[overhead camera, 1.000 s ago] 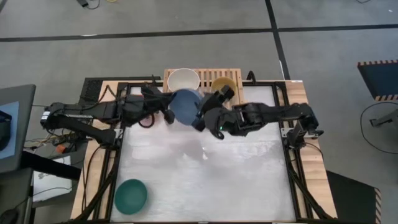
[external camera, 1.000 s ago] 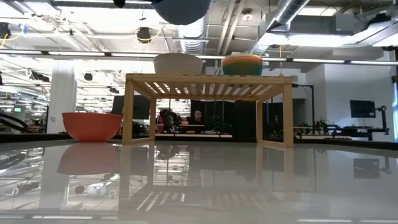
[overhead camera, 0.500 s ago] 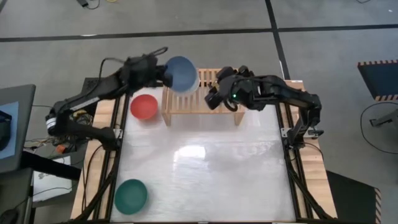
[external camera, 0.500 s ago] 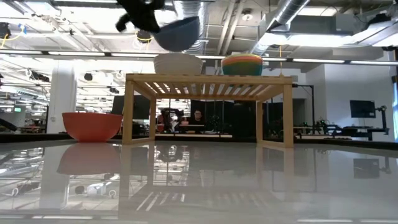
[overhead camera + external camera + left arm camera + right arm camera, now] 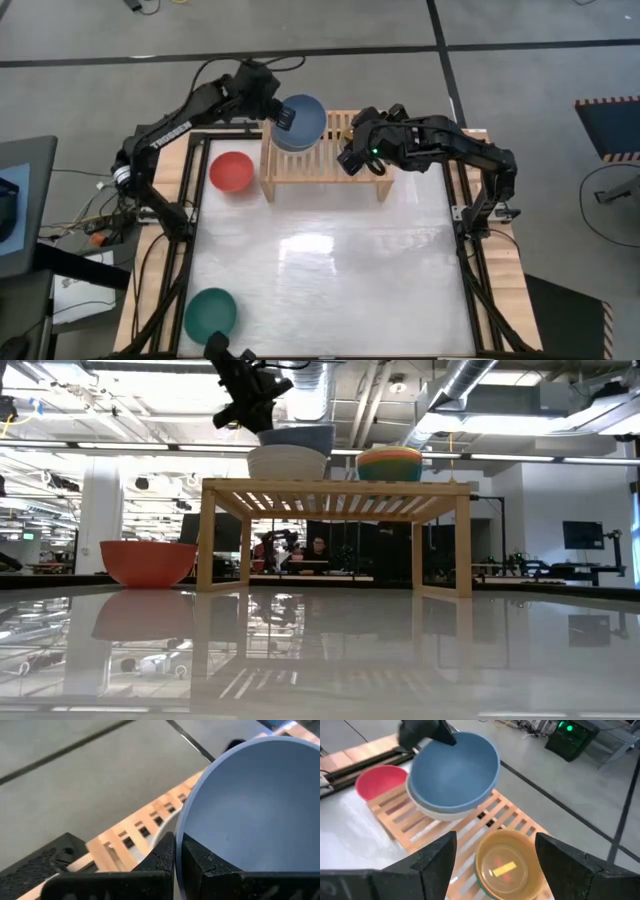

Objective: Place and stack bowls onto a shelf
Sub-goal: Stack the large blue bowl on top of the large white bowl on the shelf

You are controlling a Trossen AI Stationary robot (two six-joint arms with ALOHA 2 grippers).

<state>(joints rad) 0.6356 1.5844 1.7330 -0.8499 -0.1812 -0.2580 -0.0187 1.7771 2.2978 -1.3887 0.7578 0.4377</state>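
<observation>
Left pincer (image 5: 177, 851): mine, clamped on the rim of the blue bowl (image 5: 300, 122).
Blue bowl: over the cream bowl (image 5: 287, 463) on the shelf (image 5: 325, 163), seemingly just nesting.
Right pincer (image 5: 495, 870): fingers apart, over the yellow stack (image 5: 507, 862).
Handling: judged light, stiff, slick plastic; grip the thin rim, one finger inside, one outside.
Remaining: red bowl (image 5: 231, 171), green bowl (image 5: 210, 313) on desk (image 5: 330, 270).

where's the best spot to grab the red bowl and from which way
Grip the red bowl by its rim, coming straight down from above. It sits upright and open on the table, just left of the shelf. One claw finger could go inside and one outside, probably on the edge facing away from the shelf leg.
</observation>
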